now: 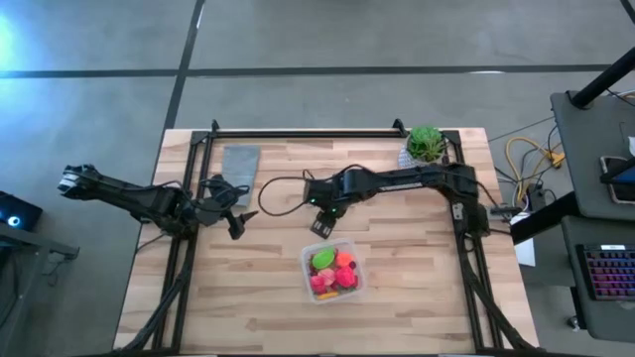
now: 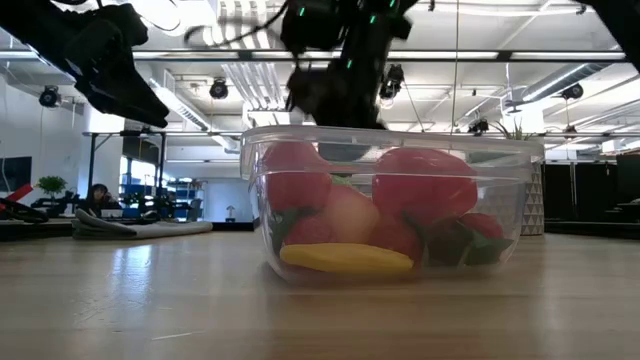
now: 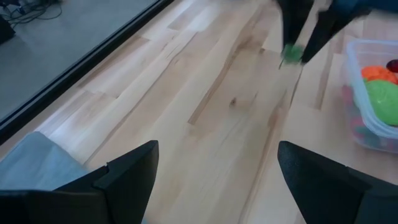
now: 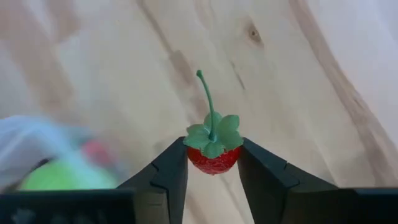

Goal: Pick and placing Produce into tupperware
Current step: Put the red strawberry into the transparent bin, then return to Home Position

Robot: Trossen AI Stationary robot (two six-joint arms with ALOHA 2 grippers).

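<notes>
tupperware [image 1: 333,271] holds mixed produce [image 1: 331,269]; right gripper [image 4: 212,163] clamps strawberry [image 4: 212,155]; left gripper [image 3: 214,171] apart.

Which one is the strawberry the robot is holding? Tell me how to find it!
Find the clear tupperware full of colourful produce near the middle of the wooden table. Just beyond it hangs the right gripper, and the strawberry is pinched between its jaws. It is the only piece outside the tub, small and red with a green leafy cap and a thin stem sticking up.
</notes>
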